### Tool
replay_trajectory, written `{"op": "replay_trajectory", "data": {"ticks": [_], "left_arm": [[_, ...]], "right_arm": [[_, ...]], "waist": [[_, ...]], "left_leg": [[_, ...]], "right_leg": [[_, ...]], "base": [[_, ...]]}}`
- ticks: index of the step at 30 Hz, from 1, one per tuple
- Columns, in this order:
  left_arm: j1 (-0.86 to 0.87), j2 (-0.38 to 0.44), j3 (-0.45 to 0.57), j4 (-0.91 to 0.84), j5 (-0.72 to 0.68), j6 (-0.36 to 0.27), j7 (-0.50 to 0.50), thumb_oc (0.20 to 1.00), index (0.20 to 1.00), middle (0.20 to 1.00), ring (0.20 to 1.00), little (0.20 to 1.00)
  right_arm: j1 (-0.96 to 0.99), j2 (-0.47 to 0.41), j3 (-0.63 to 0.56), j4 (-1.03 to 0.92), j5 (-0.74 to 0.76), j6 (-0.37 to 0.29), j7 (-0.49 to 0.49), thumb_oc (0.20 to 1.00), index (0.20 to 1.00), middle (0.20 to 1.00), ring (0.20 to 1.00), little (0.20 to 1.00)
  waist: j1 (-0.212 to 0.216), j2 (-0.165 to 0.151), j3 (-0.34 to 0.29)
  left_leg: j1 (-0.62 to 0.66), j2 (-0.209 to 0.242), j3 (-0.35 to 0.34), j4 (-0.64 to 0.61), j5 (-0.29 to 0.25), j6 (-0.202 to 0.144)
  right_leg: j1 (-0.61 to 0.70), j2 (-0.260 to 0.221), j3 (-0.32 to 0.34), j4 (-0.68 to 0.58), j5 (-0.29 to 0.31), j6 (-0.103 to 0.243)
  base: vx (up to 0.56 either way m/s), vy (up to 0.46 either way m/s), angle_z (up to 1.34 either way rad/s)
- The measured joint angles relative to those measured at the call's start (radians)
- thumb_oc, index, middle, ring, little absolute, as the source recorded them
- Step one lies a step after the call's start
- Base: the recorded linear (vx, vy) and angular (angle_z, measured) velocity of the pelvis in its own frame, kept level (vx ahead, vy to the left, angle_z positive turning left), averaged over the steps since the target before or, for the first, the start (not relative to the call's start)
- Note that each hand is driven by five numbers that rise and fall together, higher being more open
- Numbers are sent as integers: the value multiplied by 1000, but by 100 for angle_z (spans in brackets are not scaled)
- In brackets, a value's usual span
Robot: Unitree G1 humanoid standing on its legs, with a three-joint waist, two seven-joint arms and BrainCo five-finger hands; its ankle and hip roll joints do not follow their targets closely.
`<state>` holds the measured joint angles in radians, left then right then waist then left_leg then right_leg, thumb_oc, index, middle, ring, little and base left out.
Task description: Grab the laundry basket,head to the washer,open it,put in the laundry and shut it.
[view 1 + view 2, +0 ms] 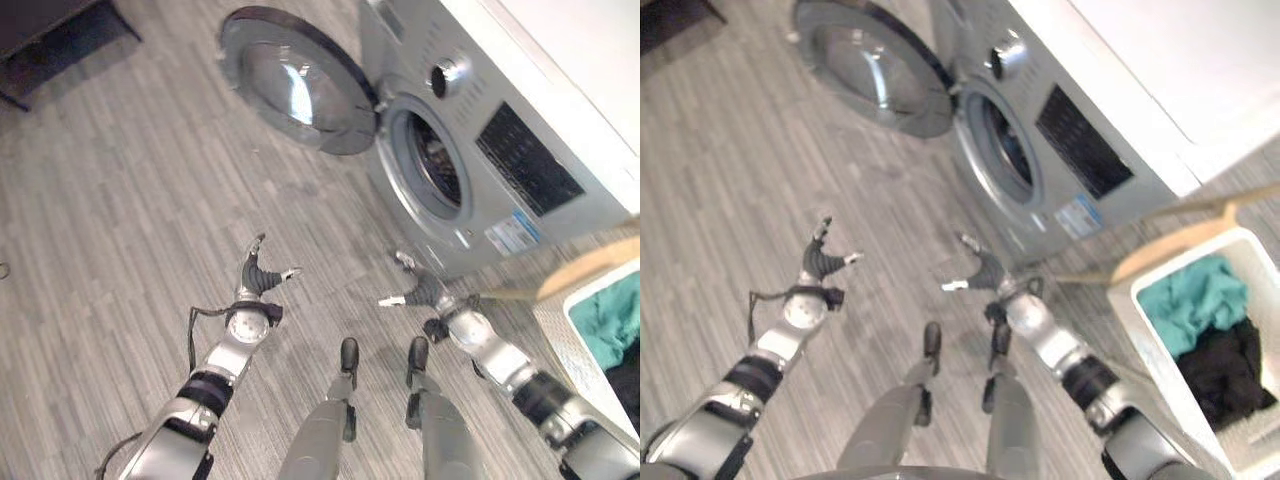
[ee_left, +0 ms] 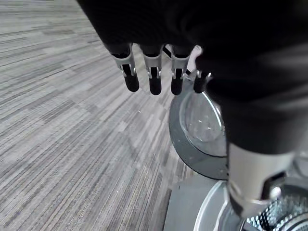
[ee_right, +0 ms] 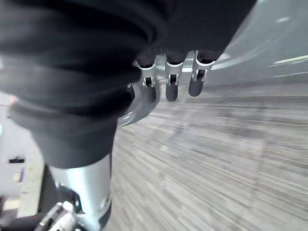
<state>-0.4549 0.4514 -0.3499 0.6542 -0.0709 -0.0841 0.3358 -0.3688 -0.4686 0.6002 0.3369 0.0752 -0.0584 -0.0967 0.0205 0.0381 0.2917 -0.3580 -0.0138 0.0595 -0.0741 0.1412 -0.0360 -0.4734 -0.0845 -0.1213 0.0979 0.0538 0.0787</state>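
Standing before the washing machine (image 1: 500,150), the robot has the round door (image 1: 295,80) already swung wide on the machine's left, so I judge opening done and loading next. In the left eye view both hands hang empty above the grey plank floor (image 1: 120,220): the left hand (image 1: 256,270) well out from the machine's front, the right hand (image 1: 425,290) just below the drum opening (image 1: 435,165), each with relaxed, spread fingers. The laundry basket (image 1: 565,340) sits to the right of the machine, near its lower front corner.

In the right eye view the basket's white rim and the curved wooden chair under it show clearly, with a teal garment (image 1: 1195,295) and a black garment (image 1: 1230,370) inside. The next move, I think, calls for the right hand to turn away from the machine, reach over the rim and close on cloth.

In the left wrist view the fingers (image 2: 154,77) are straight, holding nothing, with the door ahead of them beside the machine.

In the right wrist view the fingers (image 3: 171,79) are likewise straight and empty.

Open floor lies left of the machine; the door's edge and the chair are what an arm might catch.
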Motion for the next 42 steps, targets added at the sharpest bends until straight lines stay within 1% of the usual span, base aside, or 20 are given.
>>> {"op": "replay_trajectory", "data": {"ticks": [2, 3, 4, 5, 7, 8, 10, 12, 13, 15, 16, 17, 21, 27, 30, 32, 36, 40, 41, 42], "left_arm": [[-60, 31, -10, 62, 17, 7, 5, 1000, 1000, 1000, 1000, 1000], [-76, 42, -12, 88, 18, 10, 6, 1000, 1000, 1000, 1000, 1000], [-116, 64, -12, 122, 29, 20, 11, 1000, 1000, 1000, 1000, 1000], [-141, 69, -16, 153, 36, 21, 13, 1000, 1000, 1000, 1000, 1000], [-191, 111, -37, 222, 48, 30, 12, 1000, 1000, 1000, 1000, 1000], [-227, 135, -38, 266, 56, 38, 11, 1000, 1000, 1000, 1000, 1000], [-291, 169, -33, 368, 77, 53, 12, 1000, 1000, 1000, 1000, 1000], [-345, 216, -1, 434, 92, 65, 12, 1000, 1000, 1000, 1000, 1000], [-369, 245, 16, 459, 92, 71, 13, 1000, 1000, 1000, 1000, 1000], [-382, 289, 46, 476, 93, 83, 13, 1000, 1000, 1000, 1000, 1000], [-383, 302, 54, 485, 93, 84, 13, 1000, 1000, 1000, 1000, 1000], [-380, 325, 97, 499, 93, 87, 14, 1000, 1000, 1000, 1000, 1000], [-354, 332, 151, 491, 92, 91, 20, 1000, 1000, 1000, 1000, 1000], [-314, 339, 162, 473, 92, 93, 38, 1000, 1000, 1000, 1000, 1000], [-300, 356, 163, 461, 94, 95, 61, 1000, 1000, 1000, 1000, 1000], [-294, 385, 165, 463, 95, 95, 70, 1000, 1000, 1000, 1000, 1000], [-295, 392, 177, 460, 95, 109, 107, 1000, 1000, 1000, 1000, 1000], [-291, 392, 207, 450, 99, 126, 149, 1000, 1000, 1000, 1000, 1000], [-285, 391, 241, 420, 108, 137, 178, 1000, 1000, 1000, 1000, 1000], [-287, 393, 249, 414, 115, 137, 190, 1000, 1000, 1000, 1000, 1000]], "right_arm": [[20, -13, -5, 4, -27, -7, 17, 1000, 1000, 1000, 1000, 1000], [17, -15, -8, 5, -28, -9, 20, 1000, 1000, 1000, 1000, 1000], [35, -18, -4, 26, -27, -12, 35, 1000, 1000, 1000, 1000, 1000], [37, -21, -15, 34, -27, -16, 42, 1000, 1000, 1000, 1000, 1000], [58, -24, -29, 42, -26, -11, 57, 1000, 1000, 1000, 1000, 1000], [76, -28, -43, 39, -25, -14, 57, 1000, 1000, 1000, 1000, 1000], [72, -34, -51, 29, -18, -17, 56, 1000, 1000, 1000, 1000, 1000], [82, -63, -73, -10, -13, -27, 55, 1000, 1000, 1000, 1000, 1000], [93, -70, -105, -40, -3, -36, 51, 1000, 1000, 1000, 1000, 1000], [94, -83, -137, -55, 14, -51, 43, 1000, 1000, 1000, 1000, 1000], [96, -89, -156, -58, 15, -52, 40, 1000, 1000, 1000, 1000, 1000], [108, -111, -181, -90, 25, -51, 32, 1000, 1000, 1000, 1000, 1000], [130, -110, -217, -138, 47, -59, 12, 1000, 1000, 1000, 1000, 1000], [158, -105, -275, -194, 62, -93, -11, 1000, 1000, 1000, 1000, 1000], [168, -101, -281, -206, 63, -102, -22, 1000, 1000, 1000, 1000, 1000], [181, -100, -283, -208, 65, -112, -27, 1000, 1000, 1000, 1000, 1000], [211, -98, -288, -209, 84, -114, -31, 1000, 1000, 1000, 1000, 1000], [213, -96, -291, -209, 84, -121, -33, 1000, 1000, 1000, 1000, 1000], [213, -91, -296, -212, 84, -126, -34, 1000, 1000, 1000, 1000, 1000], [214, -89, -297, -213, 84, -131, -34, 1000, 1000, 1000, 1000, 1000]], "waist": [[-50, -13, 26], [-50, -12, 36], [-80, -25, 51], [-79, -25, 56], [-93, -34, 69], [-119, -37, 79], [-130, -42, 93], [-157, -42, 103], [-163, -47, 114], [-181, -46, 137], [-185, -48, 144], [-185, -52, 151], [-185, -52, 152], [-180, -54, 153], [-181, -73, 162], [-175, -95, 170], [-176, -105, 172], [-172, -113, 172], [-170, -113, 172], [-170, -113, 172]], "left_leg": [[-4, 9, 36, -3, 0, 0], [-4, 12, 41, -4, 1, 2], [-5, 17, 59, -6, -2, 2], [-5, 20, 71, -6, 0, 5], [-7, 28, 93, -6, -4, 10], [-8, 33, 106, -6, -7, 10], [-11, 35, 127, -6, -11, 13], [-27, 39, 146, -6, -12, 11], [-31, 40, 154, -6, -13, 11], [-36, 41, 161, -6, -13, 11], [-36, 41, 167, -6, -13, 11], [-36, 42, 179, -7, -15, 9], [-34, 48, 178, -7, -19, 4], [-33, 54, 166, -6, -21, 1], [-32, 52, 148, -6, -21, 1], [-36, 52, 144, -6, -21, 1], [-57, 51, 117, -6, -17, -1], [-59, 55, 115, -6, -15, 2], [-59, 56, 111, -6, -14, 2], [-59, 56, 107, -6, -14, 2]], "right_leg": [[-15, 14, 28, -17, 22, -4], [-17, 17, 34, -17, 25, -4], [-32, 30, 53, -22, 34, -2], [-33, 34, 62, -21, 38, -5], [-42, 42, 79, -28, 48, -8], [-47, 50, 91, -40, 57, -6], [-52, 59, 107, -50, 67, -11], [-66, 68, 122, -71, 83, -16], [-73, 72, 131, -78, 95, -23], [-76, 74, 130, -91, 121, -47], [-78, 76, 131, -93, 124, -47], [-83, 78, 132, -103, 134, -52], [-83, 83, 128, -106, 137, -56], [-76, 85, 111, -106, 138, -58], [-69, 82, 101, -106, 138, -58], [-67, 80, 96, -115, 134, -53], [-64, 77, 71, -139, 135, -52], [-61, 77, 60, -140, 142, -55], [-58, 77, 52, -141, 143, -55], [-57, 77, 49, -141, 143, -56]], "base": [[-17, 29, -46], [-11, 23, -47], [-8, 10, -37], [-10, 8, -47], [-20, 4, -38], [-28, 12, -33], [-20, 11, -31], [-19, 17, -28], [-8, 13, -29], [9, 1, -18], [13, -9, -29], [16, -11, -30], [12, -8, -11], [10, -4, 6], [-1, -8, 12], [0, -35, 8], [11, -24, 16], [16, -24, 7], [6, -7, 9], [13, -3, 9]]}}
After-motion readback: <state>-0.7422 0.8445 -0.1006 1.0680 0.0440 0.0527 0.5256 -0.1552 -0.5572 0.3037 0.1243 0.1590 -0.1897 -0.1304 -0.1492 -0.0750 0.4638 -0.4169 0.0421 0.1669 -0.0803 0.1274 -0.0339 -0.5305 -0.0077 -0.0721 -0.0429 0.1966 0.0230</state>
